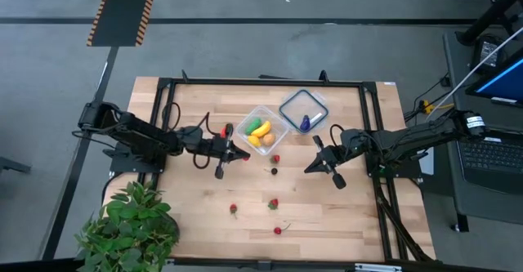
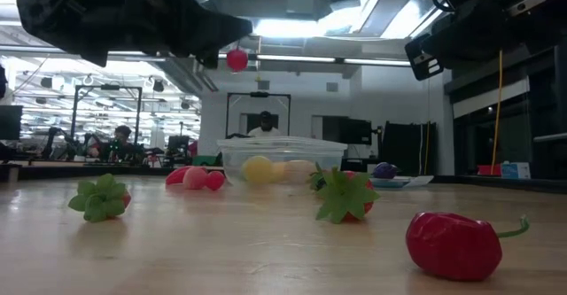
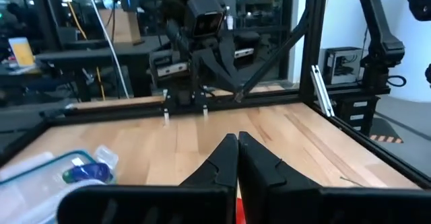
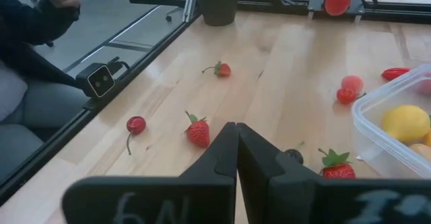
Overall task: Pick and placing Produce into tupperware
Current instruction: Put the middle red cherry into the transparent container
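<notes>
A: Where does the tupperware (image 1: 263, 128) sit?

B: On the desk (image 1: 343, 215), between the 2 arms, toward the far edge. From above its square outline is turned diamond-wise, 1 corner pointing at the left end effector (image 1: 243, 155). The clear lid (image 1: 303, 109) with the blue-grey rim lies just beside it, with a blue-purple piece (image 1: 305, 122) on it.

A: Contents?

B: A yellow piece (image 1: 261, 129), long axis running diagonally across the tub, a green piece (image 1: 252, 126) beside it, and an orange-tan one (image 1: 267, 140).

A: Loose Produce?

B: A red piece (image 1: 276, 158) and a small dark one (image 1: 274, 171) near the tub's near corner. 2 strawberries (image 1: 273, 203) sit nearer the front, well apart from the tub, and a cherry (image 1: 278, 230) lies nearest the front edge, stem pointing right in the high view.

A: Left end effector?

B: Clenched, fingers (image 3: 219, 160) pressed together, raised just beside the tub's near-left side. A small red piece (image 2: 236, 59) shows at its tip in the low view.

A: Right end effector (image 1: 312, 167)?

B: Clenched on nothing, fingers (image 4: 219, 150) together, above the desk right of the tub, aimed toward the strawberries.
</notes>
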